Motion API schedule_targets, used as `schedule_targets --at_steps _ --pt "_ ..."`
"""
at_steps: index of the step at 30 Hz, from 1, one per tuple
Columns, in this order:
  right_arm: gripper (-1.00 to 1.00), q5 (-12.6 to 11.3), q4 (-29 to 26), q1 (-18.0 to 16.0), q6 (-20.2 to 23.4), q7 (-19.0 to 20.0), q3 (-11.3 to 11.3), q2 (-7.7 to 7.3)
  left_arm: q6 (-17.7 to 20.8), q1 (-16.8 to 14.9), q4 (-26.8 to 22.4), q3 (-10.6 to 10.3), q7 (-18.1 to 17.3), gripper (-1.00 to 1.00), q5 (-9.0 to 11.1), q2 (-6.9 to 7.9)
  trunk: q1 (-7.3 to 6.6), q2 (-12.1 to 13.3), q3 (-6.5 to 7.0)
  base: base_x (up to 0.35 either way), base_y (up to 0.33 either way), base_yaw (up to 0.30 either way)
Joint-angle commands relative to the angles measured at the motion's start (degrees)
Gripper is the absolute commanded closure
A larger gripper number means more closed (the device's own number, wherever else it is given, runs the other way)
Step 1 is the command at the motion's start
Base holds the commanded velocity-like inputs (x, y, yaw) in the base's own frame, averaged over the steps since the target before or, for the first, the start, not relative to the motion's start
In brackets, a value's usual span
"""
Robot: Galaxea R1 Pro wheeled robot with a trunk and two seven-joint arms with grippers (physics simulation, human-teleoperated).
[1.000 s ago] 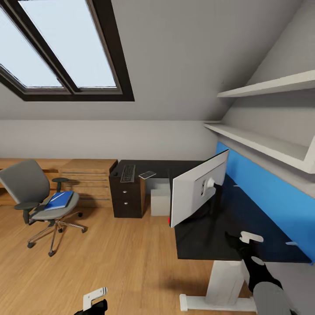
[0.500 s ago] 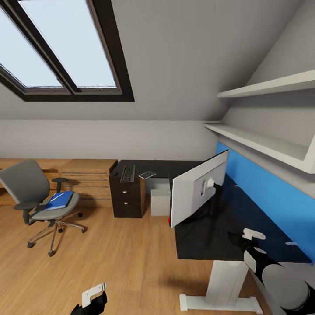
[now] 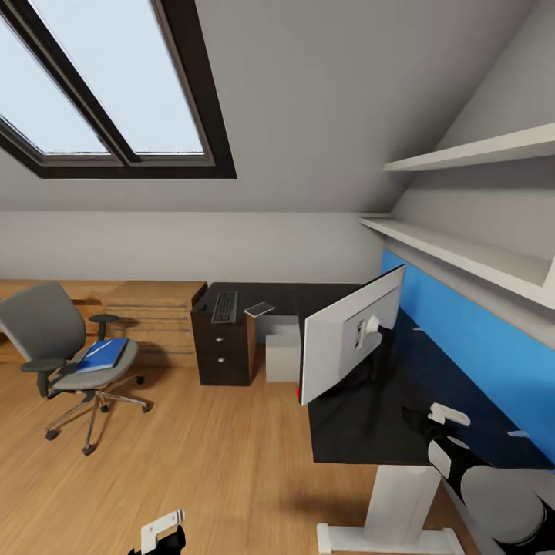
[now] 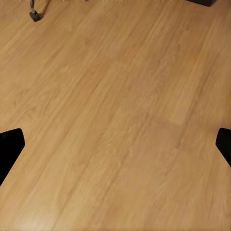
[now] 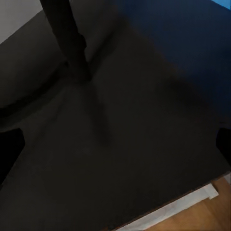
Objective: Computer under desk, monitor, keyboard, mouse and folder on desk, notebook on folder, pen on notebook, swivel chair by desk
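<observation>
The desk [image 3: 351, 420] occupies the right side of the room, its glossy black top running along the blue wall panel [image 3: 470, 339] and turning left at the far end onto the brown drawer unit [image 3: 223, 351]. The monitor [image 3: 347, 339] stands on the near wing, pale back facing the robot. The swivel chair [image 3: 65, 351] sits far left on the wood floor [image 3: 193, 455], well apart from the desk. The computer [image 3: 283, 351] stands under the far wing. The folder [image 3: 102, 354] lies on the chair seat. The keyboard [image 3: 224, 306] and the notebook [image 3: 260, 308] lie on the far wing, apart from the monitor.

Risk assessment:
- The right arm hangs near the monitor stand; a sweep to the far side could probably strike the stand and tip the screen.
- The chair rides on casters; contact during folder pickup could likely roll it away.

Arm pose:
- The right end effector [image 3: 432, 422] hovers over the near right desk corner, fingers apart, holding nothing.
- The left end effector [image 3: 158, 532] hangs low over the floor at the near left, fingers apart, holding nothing.
</observation>
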Motion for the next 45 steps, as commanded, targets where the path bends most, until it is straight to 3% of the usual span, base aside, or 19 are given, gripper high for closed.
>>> schedule_targets --at_steps 1,2,3,10,11,26,36,39,45 --pt "-1.00 1.47 0.28 -0.01 -1.76 0.20 -0.48 0.02 -0.23 -0.03 0.04 -0.52 0.34 -1.00 0.43 0.01 0.05 -0.03 -0.02 0.249 0.000 0.000" --pt "-1.00 2.22 0.43 0.01 -2.76 0.21 -0.46 0.07 -0.23 -0.03 0.07 -0.53 0.34 -1.00 0.43 -0.02 0.05 -0.03 -0.02 0.233 0.000 0.000" --pt "-1.00 5.11 0.69 0.06 -6.12 0.19 -0.44 1.15 -0.07 -0.03 0.14 -0.56 0.34 -1.00 0.53 -0.05 0.05 -0.03 -0.02 0.184 0.000 0.000" --pt "-1.00 9.54 0.96 0.18 -12.54 0.00 -0.44 2.72 0.16 -0.03 0.27 -0.77 0.34 -1.00 0.60 -0.06 0.05 -0.03 -0.02 0.141 0.000 0.000" --pt "-1.00 11.04 1.02 0.25 -13.73 -0.06 -0.44 2.89 0.25 -0.03 0.29 -0.80 0.34 -1.00 0.61 -0.06 0.05 -0.03 -0.02 0.248 -0.043 0.000" --pt "-1.00 11.67 1.05 0.38 -18.80 0.29 -0.52 2.87 0.02 -0.03 0.31 -0.90 0.34 -1.00 0.61 -0.14 0.05 -0.03 -0.02 0.167 -0.049 0.000" --pt "-1.00 11.74 1.05 0.39 -18.66 0.09 -0.52 2.82 -0.10 -0.03 1.01 -1.03 0.34 -1.00 0.49 -0.15 0.05 -0.03 -0.02 0.130 -0.089 0.000" --pt "-1.00 11.75 1.05 0.39 -16.89 -0.09 -0.45 2.86 -0.18 -0.03 0.92 -1.23 0.32 -1.00 0.45 -0.10 0.05 -0.03 -0.02 0.035 -0.045 0.000" --pt "-1.00 11.76 1.05 0.39 -15.24 -0.13 -0.42 2.87 -0.15 -0.03 -1.15 -1.26 0.83 -1.00 0.86 -0.14 1.36 -2.44 -1.10 0.002 -0.003 0.000"
